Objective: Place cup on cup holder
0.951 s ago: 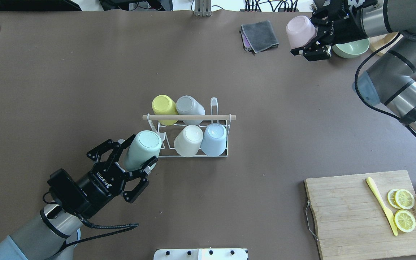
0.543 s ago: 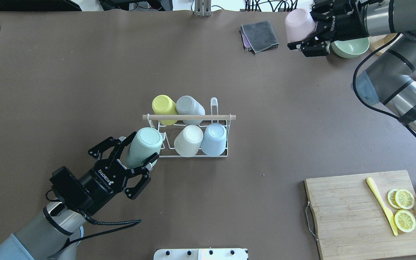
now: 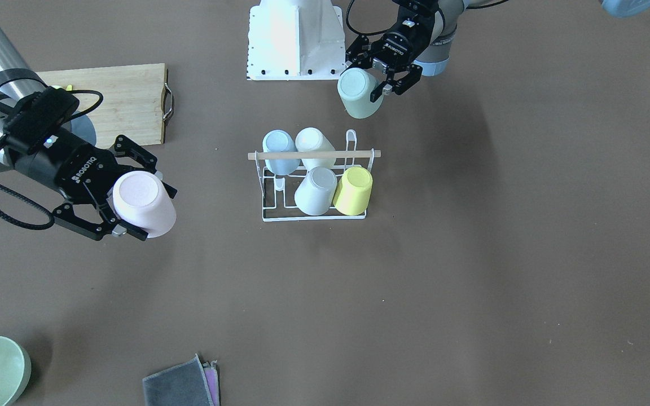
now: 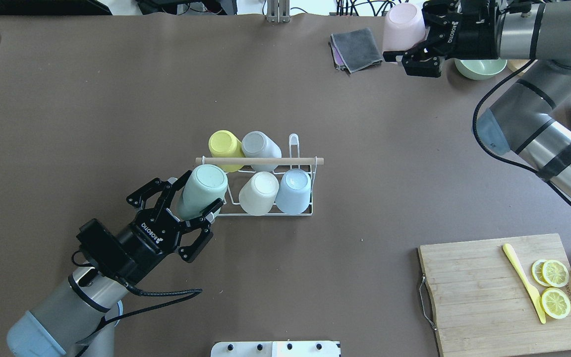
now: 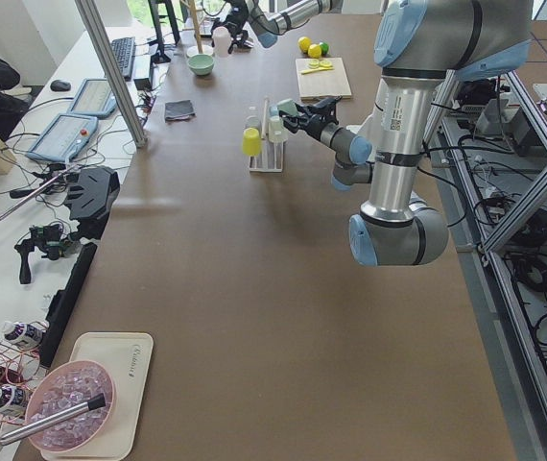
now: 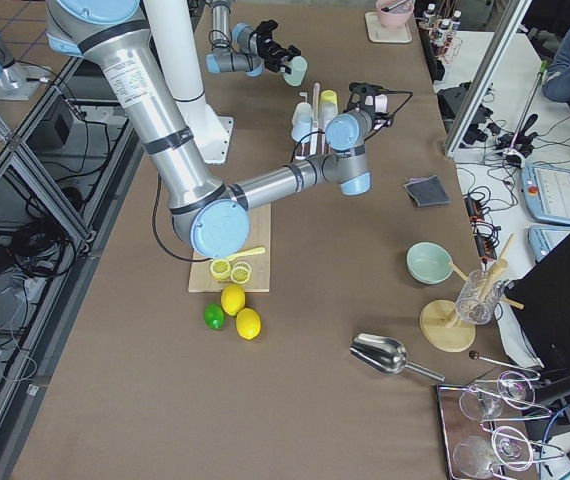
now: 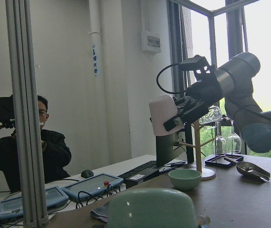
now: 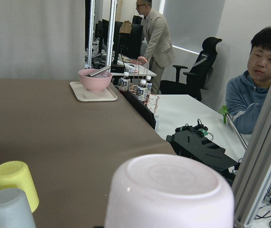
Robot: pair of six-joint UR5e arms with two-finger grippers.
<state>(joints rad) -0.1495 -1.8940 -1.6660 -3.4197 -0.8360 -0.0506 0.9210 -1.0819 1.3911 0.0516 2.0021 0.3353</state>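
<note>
At the left end of the cup holder (image 4: 310, 160), my left gripper (image 4: 201, 191) clamps the mint cup (image 4: 209, 179) base-up for a free prong (image 3: 350, 140); my right gripper (image 4: 408, 38) holds the pink cup (image 4: 400, 26) clear.

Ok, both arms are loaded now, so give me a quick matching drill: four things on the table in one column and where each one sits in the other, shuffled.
Things:
1. mint cup
2. pink cup
3. yellow cup
4. knife

Places:
A. on the rack
B. in the left hand
C. on the board
D. in the right hand

Pairs: 1-B, 2-D, 3-A, 4-C
</note>
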